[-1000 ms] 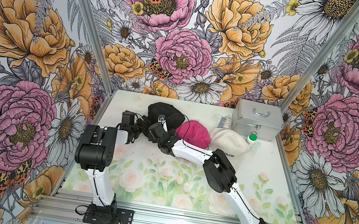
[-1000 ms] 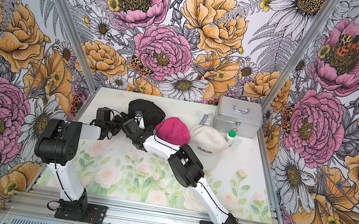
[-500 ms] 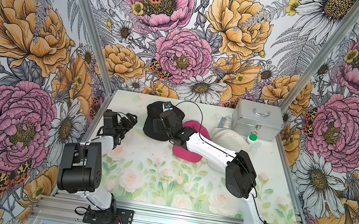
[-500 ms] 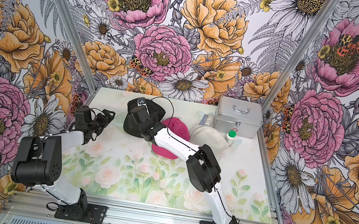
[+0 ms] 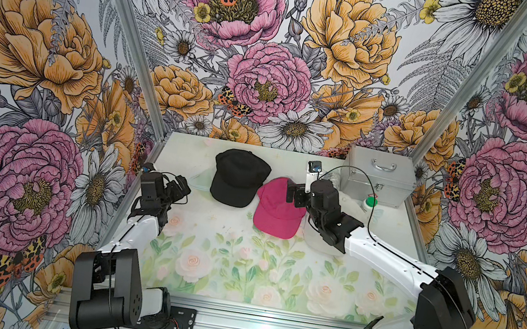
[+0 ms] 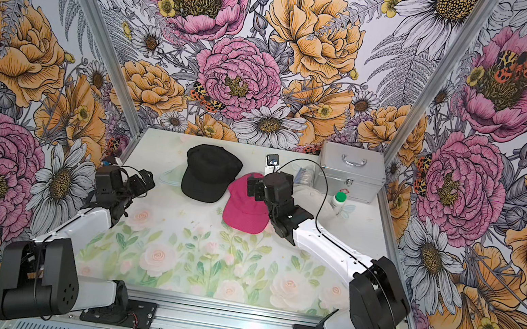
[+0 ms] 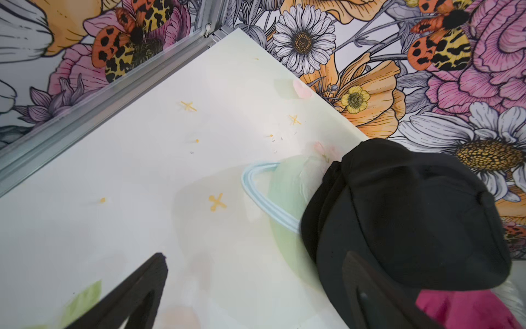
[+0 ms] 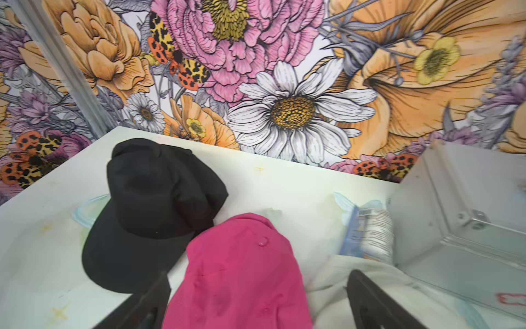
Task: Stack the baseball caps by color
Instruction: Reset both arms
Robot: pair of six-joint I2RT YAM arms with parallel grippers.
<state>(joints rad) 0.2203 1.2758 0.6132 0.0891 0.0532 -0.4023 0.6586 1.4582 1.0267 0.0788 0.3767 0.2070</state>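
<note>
Three cap colours sit toward the back of the desk (image 5: pixel 221 266): a black cap (image 5: pixel 240 178) at the rear centre, where layered fabric in the wrist views hints at more than one, though I cannot tell the count; a pink cap (image 5: pixel 277 212) just beside it, their edges touching; and a cream cap (image 8: pixel 355 284) on the pink one's other side, mostly hidden under the right arm in both top views. The right pincer (image 5: pixel 290 194) hangs over the rear of the pink cap, jaws spread wide and grasping nothing; in its wrist view the pink crown lies between the two dark fingers (image 8: pixel 148 299). The left pincer (image 5: pixel 179 189) is likewise released and empty, near the desk's left edge and apart from the black cap's brim. A silver case (image 5: pixel 377 180) stands in the far right corner, with a green-lidded bottle (image 5: pixel 369 203) just in front of it
</note>
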